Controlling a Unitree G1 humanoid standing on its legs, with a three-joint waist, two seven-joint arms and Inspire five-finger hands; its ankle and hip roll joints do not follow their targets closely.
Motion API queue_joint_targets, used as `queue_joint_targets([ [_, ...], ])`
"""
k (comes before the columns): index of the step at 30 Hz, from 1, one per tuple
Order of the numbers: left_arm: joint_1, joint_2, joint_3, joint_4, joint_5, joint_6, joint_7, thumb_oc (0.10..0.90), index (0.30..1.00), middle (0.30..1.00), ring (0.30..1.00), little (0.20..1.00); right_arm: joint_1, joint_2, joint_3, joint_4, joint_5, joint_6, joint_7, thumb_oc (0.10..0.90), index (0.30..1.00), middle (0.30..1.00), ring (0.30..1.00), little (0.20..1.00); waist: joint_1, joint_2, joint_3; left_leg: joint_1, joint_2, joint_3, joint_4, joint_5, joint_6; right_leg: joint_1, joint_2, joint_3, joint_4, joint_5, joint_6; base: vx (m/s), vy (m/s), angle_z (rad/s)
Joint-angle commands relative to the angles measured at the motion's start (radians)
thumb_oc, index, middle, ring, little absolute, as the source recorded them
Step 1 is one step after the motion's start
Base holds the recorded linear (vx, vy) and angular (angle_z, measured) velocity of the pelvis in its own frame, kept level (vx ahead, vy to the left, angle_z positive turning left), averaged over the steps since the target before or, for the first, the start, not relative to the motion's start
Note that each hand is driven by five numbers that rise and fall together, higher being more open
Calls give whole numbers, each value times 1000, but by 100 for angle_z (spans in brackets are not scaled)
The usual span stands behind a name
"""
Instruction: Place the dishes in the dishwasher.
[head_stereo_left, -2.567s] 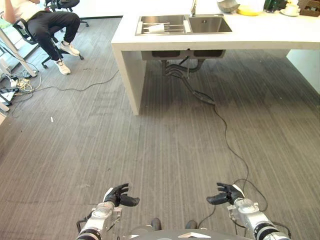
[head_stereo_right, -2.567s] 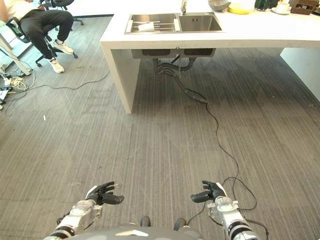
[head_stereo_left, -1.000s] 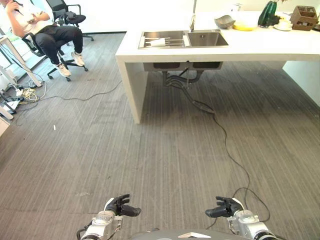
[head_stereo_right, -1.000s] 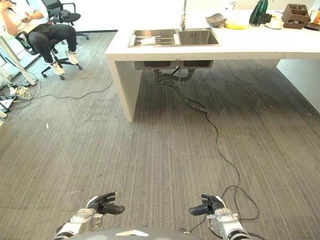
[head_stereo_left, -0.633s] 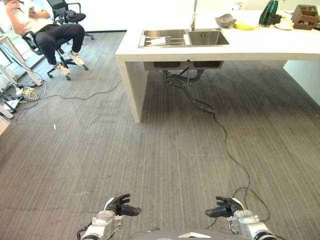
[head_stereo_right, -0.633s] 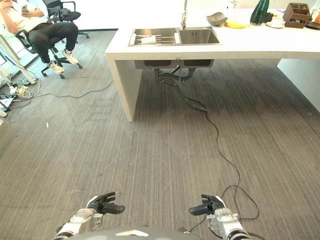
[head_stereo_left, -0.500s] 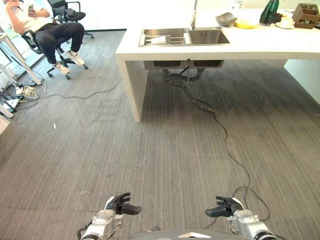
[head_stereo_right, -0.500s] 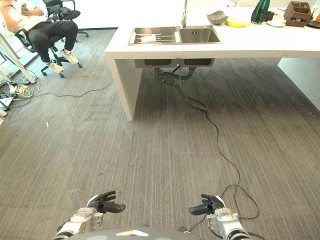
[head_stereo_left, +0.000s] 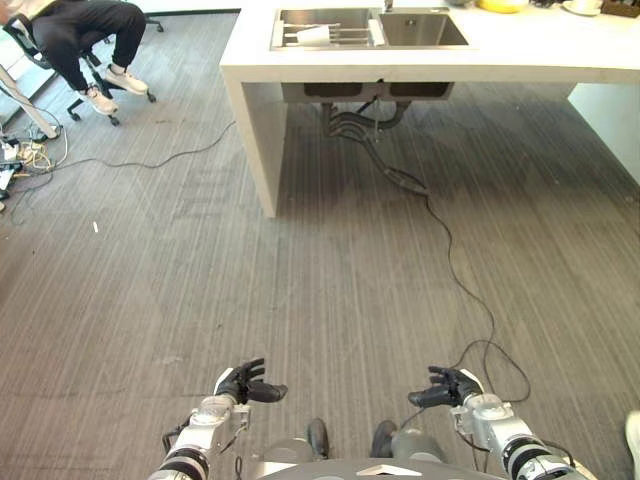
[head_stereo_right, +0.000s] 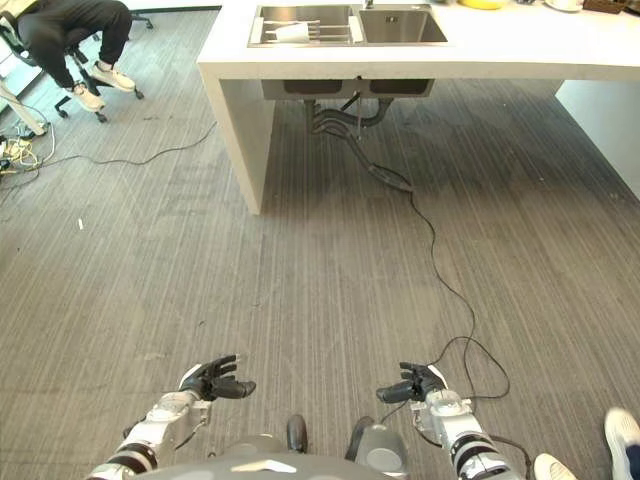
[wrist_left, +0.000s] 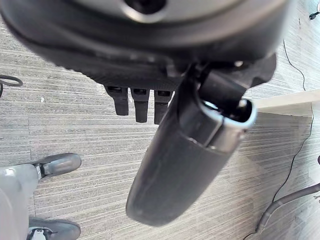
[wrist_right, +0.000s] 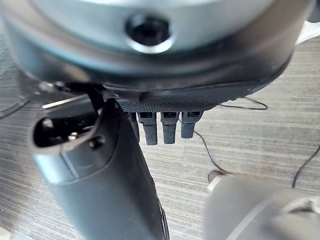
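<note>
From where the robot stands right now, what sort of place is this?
Probably an office or lab with a mock kitchen: a white counter holds a double steel sink, the floor is grey carpet, and a person sits on an office chair.

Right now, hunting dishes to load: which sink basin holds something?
The left basin: a white cup lies on its rack. The right basin looks bare.
</note>
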Motion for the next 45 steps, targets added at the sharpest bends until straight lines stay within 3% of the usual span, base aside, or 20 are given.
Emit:
queue_joint_targets([
  [1, -42, 40, -11, -68, -24, -38, 12, 800, 900, 900, 900, 900, -54, -24, -24, -36, 43, -32, -4, 800, 900, 900, 900, 900, 33, -30, -31, 32, 26, -24, 51, -120, -46, 40, -75, 68, -139, 77, 78, 237, -67, 13],
  [5, -36, 53, 10, -90, -52, -46, 20, 800, 900, 900, 900, 900, -56, -36, -19, -62, 54, -34, -6, 800, 900, 900, 900, 900, 19, -52, -15, 85, 21, -80, 49, -163, -79, -13, -86, 69, -447, 161, 98, 249, -137, 14],
  [6, -36, 53, 10, -91, -52, -46, 20, 800, 900, 900, 900, 900, -55, -36, -19, -62, 54, -34, -6, 800, 900, 900, 900, 900, 18, -48, -14, 87, 25, -80, 50, -166, -79, -6, -82, 66, -454, 164, 98, 318, -141, 25],
  [7, -34, 57, 21, -94, -53, -49, 22, 800, 900, 900, 900, 900, -50, -34, -22, -59, 53, -32, -5, 800, 900, 900, 900, 900, 8, -58, -14, 112, 28, -104, 45, -184, -94, -31, -90, 99, -528, 217, 118, 218, -84, 21],
  [10, -23, 62, 37, -98, -55, -53, 21, 800, 900, 900, 900, 900, -38, -30, -21, -43, 48, -29, 7, 800, 900, 900, 900, 900, 4, -64, -29, 161, 40, -133, 39, -218, -110, -39, -87, 95, -554, 262, 131, 407, -142, 46],
  [14, -10, 65, 42, -117, -72, -49, 29, 800, 900, 900, 900, 900, -13, -37, -16, -28, 45, -28, 21, 800, 900, 900, 900, 900, -19, -57, -77, 172, 99, -182, 110, -249, -136, -34, -53, 80, -496, 211, 97, 330, -201, 52],
  [17, 6, 60, 43, -139, -97, -48, 24, 800, 900, 900, 900, 900, -3, -46, -6, -9, 39, -25, 25, 800, 900, 900, 900, 900, -11, -30, -92, 114, 158, -197, 278, -151, -170, 7, 10, 45, -472, 132, 44, 285, -261, 48],
  [20, -4, 67, 34, -184, -120, -38, 27, 800, 900, 900, 900, 900, -9, -63, -4, -15, 46, -29, 9, 800, 900, 900, 900, 900, 10, -52, -65, -72, 182, -211, 636, 34, -183, 96, 46, 13, -501, 68, -31, 224, -373, 1],
  [23, -14, 72, 36, -224, -127, -30, 38, 800, 900, 900, 900, 900, -14, -76, -9, -23, 51, -26, -7, 800, 900, 900, 900, 900, 38, -60, -30, -180, 250, -109, 798, 83, -192, 182, 80, -20, -527, 10, -76, 194, -287, -1],
  [24, -20, 67, 37, -234, -133, -32, 41, 800, 900, 900, 900, 900, -14, -76, -9, -21, 53, -26, -11, 800, 900, 900, 900, 900, 51, -55, -22, -218, 232, -94, 782, 34, -182, 205, 88, -21, -541, -2, -75, 240, -114, 8],
  [26, -18, 63, 43, -252, -138, -41, 44, 800, 900, 900, 900, 900, -10, -71, -4, -20, 54, -31, -9, 800, 900, 900, 900, 900, 73, -52, -19, -294, 141, -96, 696, -23, -168, 232, 102, -1, -566, -7, -63, 257, -21, 19],
  [27, -18, 63, 43, -253, -138, -41, 45, 800, 900, 900, 900, 900, -9, -71, -4, -20, 54, -32, -9, 800, 900, 900, 900, 900, 74, -51, -18, -292, 141, -95, 696, -24, -168, 233, 102, 0, -567, -8, -63, 224, 8, -13],
  [28, -20, 65, 45, -269, -138, -48, 44, 800, 900, 900, 900, 900, -5, -72, -12, -17, 58, -38, -8, 800, 900, 900, 900, 900, 82, -54, -19, -313, 129, -86, 602, -47, -165, 256, 107, -1, -592, -19, -43, 422, 30, -35],
  [29, -31, 83, 62, -303, -151, -65, 56, 800, 900, 900, 900, 900, -2, -66, -16, 6, 69, -49, -15, 800, 900, 900, 900, 900, 118, -40, -15, -382, 122, -63, 337, 31, -169, 317, 145, 5, -634, -39, -37, 421, 26, -46],
  [31, -31, 84, 62, -303, -151, -64, 56, 800, 900, 900, 900, 900, -2, -65, -15, 7, 69, -50, -15, 800, 900, 900, 900, 900, 118, -42, -13, -375, 120, -62, 329, 35, -169, 320, 143, 6, -635, -39, -37, 275, 27, -31],
  [32, -32, 95, 70, -326, -164, -75, 57, 800, 900, 900, 900, 900, -5, -55, -17, 41, 69, -56, -15, 800, 900, 900, 900, 900, 147, -27, -14, -401, 107, -117, 170, 130, -194, 358, 178, 25, -653, -53, -32, 357, 44, -29],
  [33, -29, 103, 79, -341, -176, -82, 58, 800, 900, 900, 900, 900, -9, -47, -18, 59, 69, -60, -16, 800, 900, 900, 900, 900, 158, -30, -10, -416, 107, -118, 112, 159, -204, 377, 182, 33, -657, -68, -30, 358, 44, -13],
  [39, -2, 129, 124, -409, -194, -95, 59, 800, 900, 900, 900, 900, -14, -15, -13, 109, 47, -63, -3, 800, 900, 900, 900, 900, 190, -43, -41, -401, 130, -55, 54, 231, -191, 431, 202, 79, -657, -111, -17, 281, 91, -29],
  [43, 23, 159, 132, -468, -190, -94, 42, 800, 900, 900, 900, 900, -18, 6, -34, 194, 28, -54, 5, 800, 900, 900, 900, 900, 211, -87, -75, -366, 104, -40, 69, 193, -154, 437, 170, 95, -561, -135, 3, 293, 147, -54],
  [45, 17, 173, 131, -491, -187, -90, 33, 800, 900, 900, 900, 900, -20, 18, -55, 239, 20, -49, 8, 800, 900, 900, 900, 900, 215, -99, -83, -329, 83, -17, 76, 148, -127, 396, 129, 77, -416, -124, 47, 253, 264, 1],
])
